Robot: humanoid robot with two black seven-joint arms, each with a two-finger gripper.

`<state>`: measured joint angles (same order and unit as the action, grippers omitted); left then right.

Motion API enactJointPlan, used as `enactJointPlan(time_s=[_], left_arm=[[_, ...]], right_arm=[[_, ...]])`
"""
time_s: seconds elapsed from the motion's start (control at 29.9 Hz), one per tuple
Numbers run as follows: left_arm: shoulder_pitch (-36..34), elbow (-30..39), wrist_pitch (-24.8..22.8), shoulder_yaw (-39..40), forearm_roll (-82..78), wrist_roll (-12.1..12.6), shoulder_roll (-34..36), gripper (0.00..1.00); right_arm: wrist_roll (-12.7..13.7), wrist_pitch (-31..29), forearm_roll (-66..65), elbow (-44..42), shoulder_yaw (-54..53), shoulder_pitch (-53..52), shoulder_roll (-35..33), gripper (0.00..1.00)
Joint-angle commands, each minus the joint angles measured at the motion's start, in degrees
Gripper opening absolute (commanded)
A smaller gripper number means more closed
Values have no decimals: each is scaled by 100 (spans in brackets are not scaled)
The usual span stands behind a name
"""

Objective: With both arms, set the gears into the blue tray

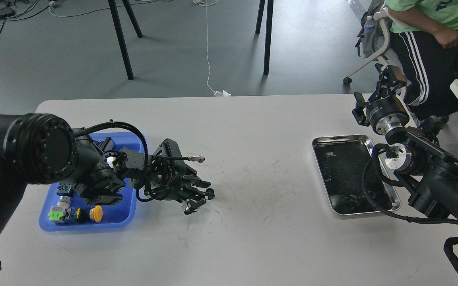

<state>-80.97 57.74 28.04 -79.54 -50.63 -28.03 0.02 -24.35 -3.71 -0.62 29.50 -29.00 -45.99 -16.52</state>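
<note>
A tiny black gear (210, 193) sits at the tips of my left gripper (204, 196), whose fingers are shut on it just above the white table, right of the blue tray (94, 223). Much of the tray is hidden behind my left arm. My right gripper (389, 78) is raised past the table's far right edge, away from both trays; its fingers are wide open. I see only this one gear.
Colourful push-button switches (76, 213) lie in the blue tray's near end. A shiny silver tray (334, 206) rests at the right under my right arm. A seated person (427, 43) is beyond the far right corner.
</note>
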Motion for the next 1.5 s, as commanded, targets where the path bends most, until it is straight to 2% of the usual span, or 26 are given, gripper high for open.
enactJointPlan(time_s=[0.0,0.2,0.27,0.5,0.8,1.1,1.47], left_arm=[[11,-35,-4,9,0,3,-2,27],[11,-61,-4,27,0,3,-2,22],[2,-53,-4,35,0,3,-2,17],[-7,-53,-4,53,18,3,7,16],[-173,53,-4,167,35,3,419,12],[-367,53,-4,238,35,3,1412,12],[-262,70,-4,185,-26,3,2643,13]], right_arm=[[1,-7,0,-41,0,-6,9,97],[1,2,0,-50,8,-6,26,97],[1,-7,0,-50,9,-6,26,97],[1,-7,0,-50,9,-6,17,97],[1,-7,0,-50,9,-6,44,97],[1,-7,-9,-50,17,-15,44,97],[1,28,-9,-41,17,-41,61,97]])
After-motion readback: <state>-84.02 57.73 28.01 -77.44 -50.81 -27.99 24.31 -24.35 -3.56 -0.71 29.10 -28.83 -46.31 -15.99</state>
